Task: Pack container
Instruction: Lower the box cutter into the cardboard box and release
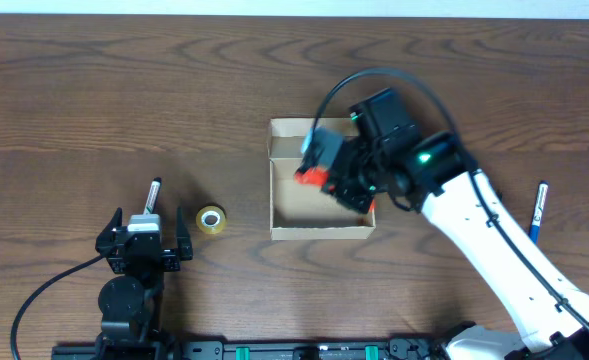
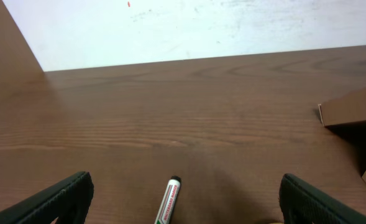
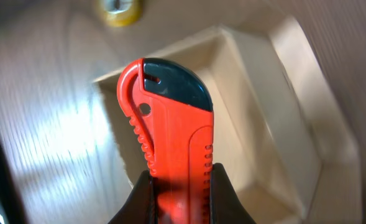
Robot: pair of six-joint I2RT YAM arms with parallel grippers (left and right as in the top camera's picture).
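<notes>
The right gripper (image 3: 178, 198) is clamped narrow on the middle of a red utility cutter (image 3: 170, 118). The cutter projects past the fingertips above the container (image 1: 304, 215), an open cardboard box at mid-table with its flaps spread. Hazard: the cutter appears to be held near its middle, and on release it may pivot and land across a box wall rather than on the floor. A high release may let it bounce out. An off-centre descent may strike the rim and shift the light box. The left gripper (image 1: 147, 225) stands wide and holds nothing, with a marker (image 2: 169, 202) on the table beyond its fingers. A tape roll (image 1: 211, 219) lies between it and the box.
</notes>
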